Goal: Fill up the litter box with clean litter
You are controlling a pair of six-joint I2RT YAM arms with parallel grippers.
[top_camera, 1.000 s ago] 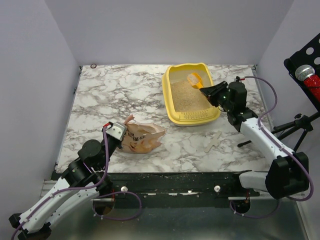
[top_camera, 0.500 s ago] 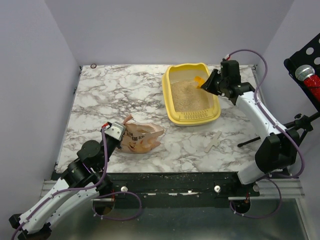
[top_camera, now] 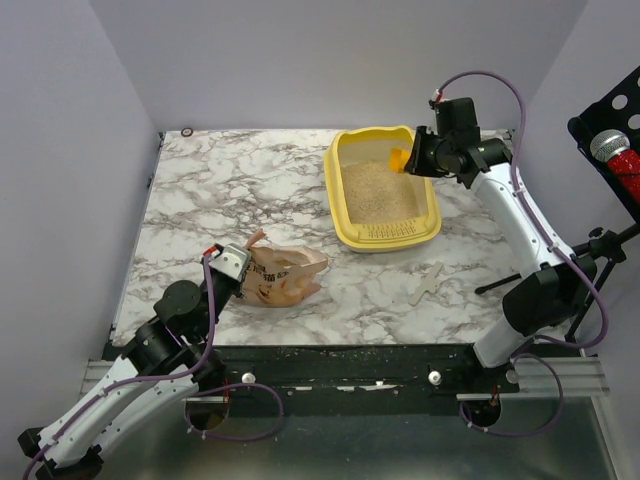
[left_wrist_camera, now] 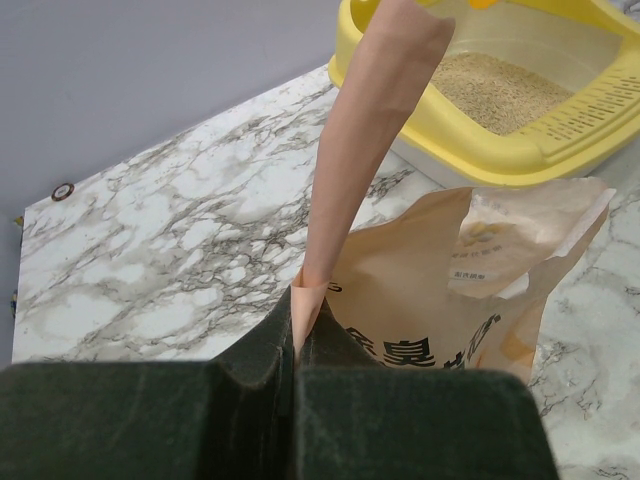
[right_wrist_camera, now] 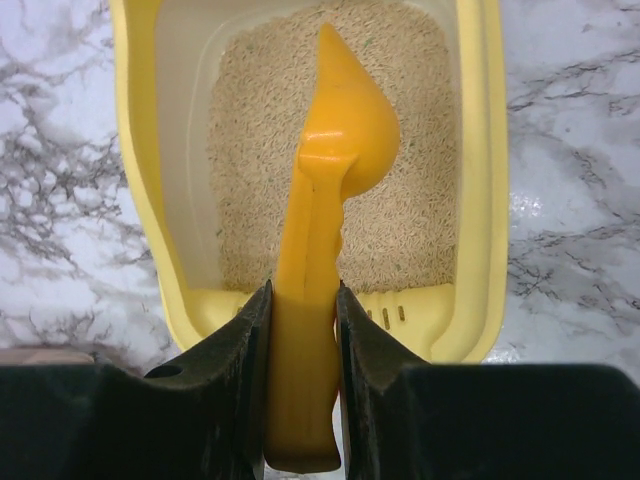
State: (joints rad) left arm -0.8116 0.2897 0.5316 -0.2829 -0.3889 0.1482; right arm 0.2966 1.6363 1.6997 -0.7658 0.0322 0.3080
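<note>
The yellow litter box stands at the back right of the marble table, with beige clean litter spread over its floor. My right gripper hovers over the box's far right corner, shut on the handle of an orange scoop. In the right wrist view the scoop points out over the litter inside the box, the gripper clamping its handle. My left gripper is shut on an edge of the pinkish-tan bag, which lies on the table. The left wrist view shows that gripper, the bag and the box.
A pale cross-shaped piece lies on the table in front of the box. A small ring sits at the back left corner. A stand with a red microphone is off the table's right side. Walls enclose three sides.
My right arm has turned the gripper at the box's far right corner, carrying the scoop. The left arm and bag have not moved.
</note>
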